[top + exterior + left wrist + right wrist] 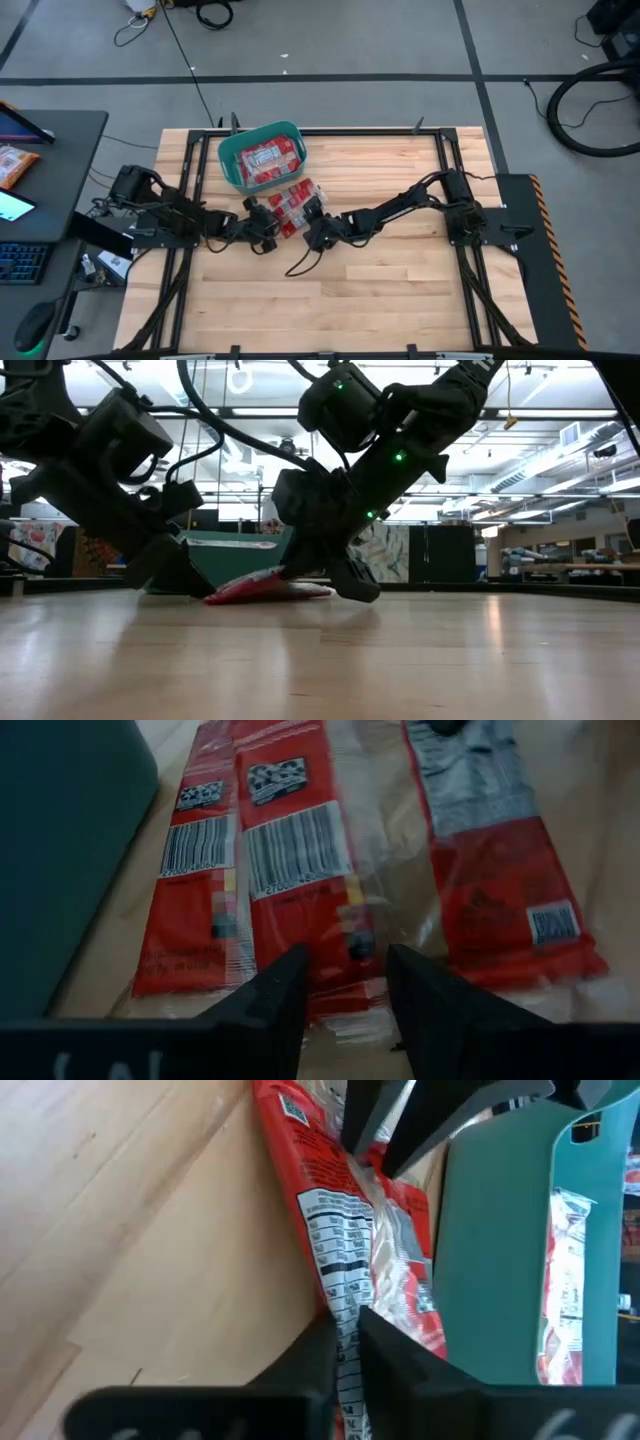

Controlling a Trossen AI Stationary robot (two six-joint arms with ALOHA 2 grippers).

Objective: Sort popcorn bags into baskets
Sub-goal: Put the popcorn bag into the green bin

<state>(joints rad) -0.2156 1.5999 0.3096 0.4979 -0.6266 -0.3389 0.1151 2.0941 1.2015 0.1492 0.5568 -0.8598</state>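
A teal basket (232,160) stands at the table's far side with several red popcorn bags (270,157) inside. A small pile of red popcorn bags (291,203) lies flat on the wood just in front of it. My left gripper (345,992) is open at the pile's left side. Its fingers straddle the end of the middle bag (300,870), and whether they touch it I cannot tell. My right gripper (345,1355) is down at the pile's right side, shut on a bag. In the low view the pile (270,588) lies between both grippers. My right gripper pinches the edge of a popcorn bag (348,1315), at the strip with the black-and-white print, between its two fingers. The fingers (400,1370) come in low from the table's right. The bag still lies among the other bags beside the basket's wall (500,1250).
The basket's near wall (60,860) is close to both grippers. A desk with a keyboard and a tablet (20,205) stands beyond the table's left edge. Bare wood (350,290) stretches toward the near edge.
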